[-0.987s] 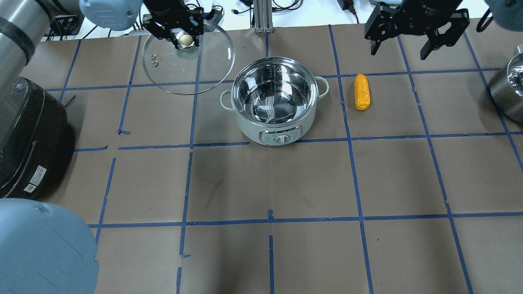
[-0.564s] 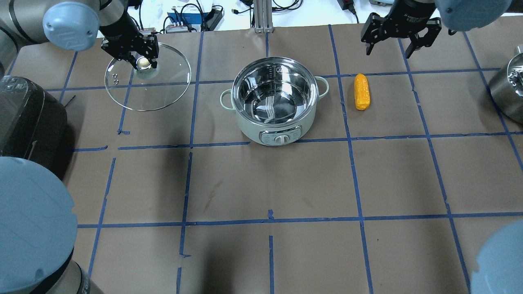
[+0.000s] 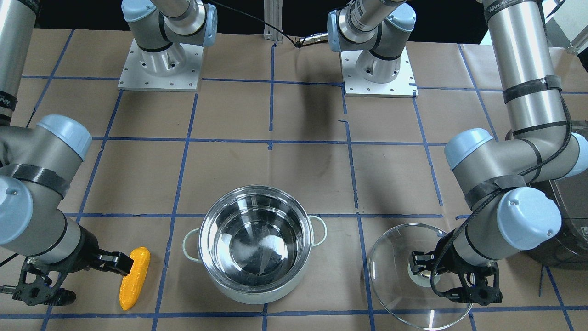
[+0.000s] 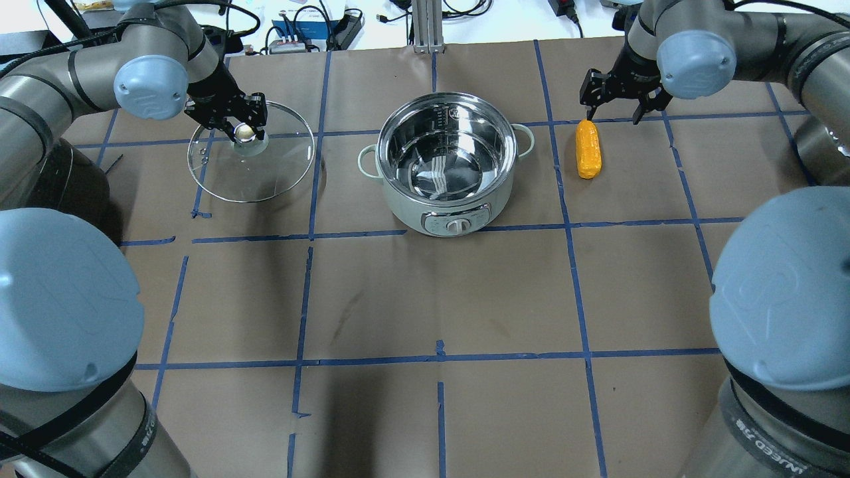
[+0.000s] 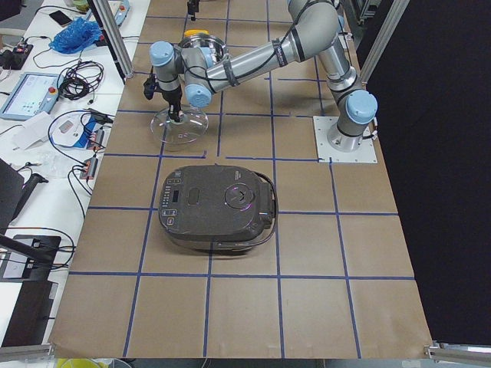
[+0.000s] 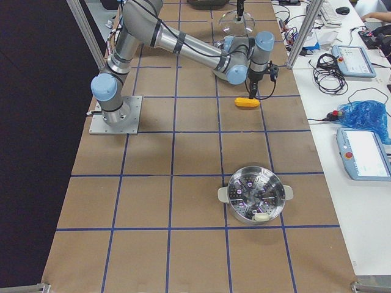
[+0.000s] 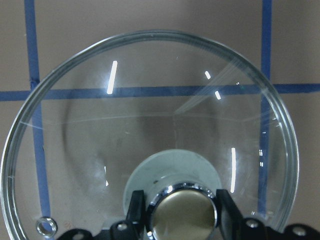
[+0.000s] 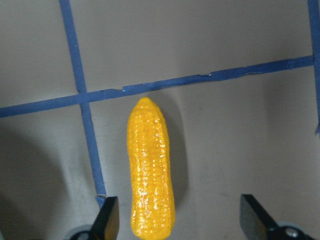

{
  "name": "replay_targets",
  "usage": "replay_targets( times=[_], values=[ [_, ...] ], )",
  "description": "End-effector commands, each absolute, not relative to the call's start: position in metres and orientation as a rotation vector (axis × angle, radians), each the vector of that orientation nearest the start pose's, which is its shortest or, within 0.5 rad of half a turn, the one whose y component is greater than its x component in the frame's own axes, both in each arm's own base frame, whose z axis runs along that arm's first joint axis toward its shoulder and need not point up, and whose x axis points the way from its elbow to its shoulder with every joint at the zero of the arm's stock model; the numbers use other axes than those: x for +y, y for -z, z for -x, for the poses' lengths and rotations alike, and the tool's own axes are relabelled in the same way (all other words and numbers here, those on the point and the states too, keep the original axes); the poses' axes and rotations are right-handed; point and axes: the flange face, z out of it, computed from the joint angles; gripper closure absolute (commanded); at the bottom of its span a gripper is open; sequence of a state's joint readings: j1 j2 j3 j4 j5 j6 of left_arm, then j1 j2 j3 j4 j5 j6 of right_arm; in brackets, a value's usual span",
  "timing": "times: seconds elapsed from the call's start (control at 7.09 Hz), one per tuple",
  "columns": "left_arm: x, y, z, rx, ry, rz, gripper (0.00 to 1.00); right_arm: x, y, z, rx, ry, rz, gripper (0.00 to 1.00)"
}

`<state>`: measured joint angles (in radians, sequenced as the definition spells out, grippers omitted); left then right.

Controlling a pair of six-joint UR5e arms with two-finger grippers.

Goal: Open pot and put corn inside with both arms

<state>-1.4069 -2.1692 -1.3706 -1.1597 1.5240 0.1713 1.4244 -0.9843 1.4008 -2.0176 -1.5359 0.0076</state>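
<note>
The shiny steel pot (image 4: 412, 211) stands open in the table's middle, also in the front view (image 3: 257, 295). Its clear glass lid (image 4: 282, 169) is to the pot's left, low at the table; I cannot tell whether it rests on it. My left gripper (image 4: 244, 133) is shut on the lid's knob (image 7: 182, 215). The lid also shows in the front view (image 3: 390, 257). The yellow-orange corn (image 4: 588, 149) lies on the table right of the pot. My right gripper (image 4: 612, 114) is open, low over the corn's far end. In the right wrist view the corn (image 8: 150, 170) lies nearer the left finger.
A dark grey rice cooker (image 4: 40, 186) sits at the table's left edge, close to the lid. A steel steamer pot (image 6: 256, 198) stands at the far right. The two arm bases (image 3: 161, 59) are at the robot's side of the table.
My left gripper has carried the lid leftwards, away from the pot, and down toward the table. My right gripper has come down and closer to the corn, still open.
</note>
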Motion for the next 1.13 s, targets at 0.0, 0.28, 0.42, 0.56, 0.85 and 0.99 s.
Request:
replay_targets(
  times=[0.0, 0.28, 0.42, 0.56, 0.85, 0.99],
  values=[
    [-0.711, -0.244, 0.021, 3.192, -0.018, -0.002, 0.67, -0.718, -0.21, -0.023, 3.095, -0.028, -0.241, 0.21],
    [-0.71, -0.237, 0.022, 3.193, 0.016, 0.007, 0.0, -0.72, -0.216, -0.033, 3.007, -0.004, -0.239, 0.22],
    [-0.711, -0.241, 0.022, 3.191, 0.028, 0.009, 0.0, -0.722, -0.215, -0.037, 2.958, 0.009, -0.237, 0.22],
    [-0.71, -0.26, 0.021, 3.18, 0.061, 0.03, 0.0, -0.72, -0.209, -0.038, 2.951, -0.006, -0.241, 0.24],
    [-0.675, -0.352, 0.029, 3.155, 0.04, 0.012, 0.0, -0.716, -0.196, -0.039, 2.95, -0.055, -0.231, 0.68],
    [-0.641, -0.406, 0.046, 3.15, 0.014, -0.019, 0.0, -0.712, -0.186, -0.039, 2.948, -0.08, -0.233, 0.73]
  ],
)
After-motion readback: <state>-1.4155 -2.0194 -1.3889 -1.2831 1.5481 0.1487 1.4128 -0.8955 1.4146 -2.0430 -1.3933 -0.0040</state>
